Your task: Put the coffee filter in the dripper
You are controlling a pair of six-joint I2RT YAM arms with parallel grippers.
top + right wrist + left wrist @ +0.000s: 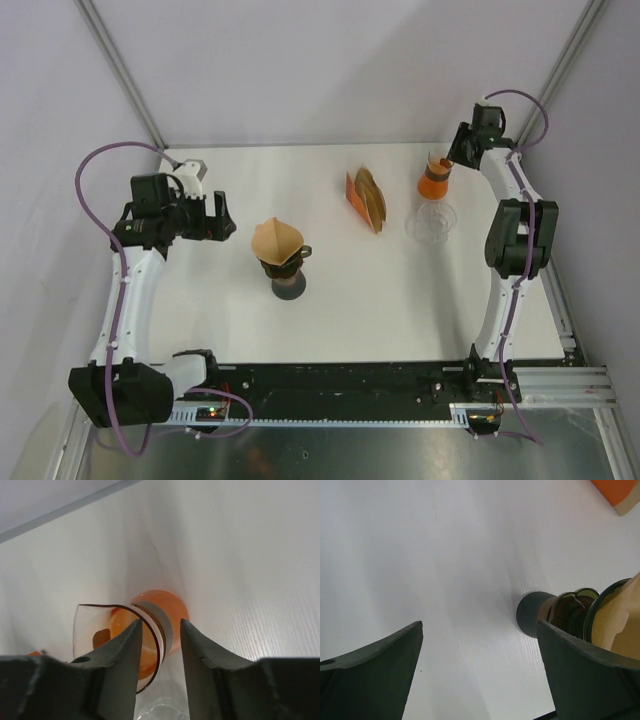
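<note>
The left gripper (222,217) is seen just left of the dripper (288,272), at about the same depth on the white table (200,320). Its jaws are spread wide and nothing is held between them. In the left wrist view (480,630) only bare table is framed between the fingers, and the dripper (567,611) is seen lying past the right finger.

The coffee filter (274,238) is already seated in the dripper. Its brown paper is opened into a cone that stands above the dark rim. A part of it (620,617) is seen inside the dripper from the left wrist.

Farther back and to the right of the dripper, an orange pack of filters (366,198) is laid on the table. Its corner (620,490) is caught at the top of the left wrist view.

Farther right of the dripper, a clear glass piece (432,224) is seen, with an orange glass jug (433,180) just behind it.

Farthest from the dripper, the right gripper (452,158) is held at the jug. In its wrist view (161,625) the jaws are set partly apart astride the jug's (170,605) thin rim. A little gap is left at either side, so no firm hold is shown.
</note>
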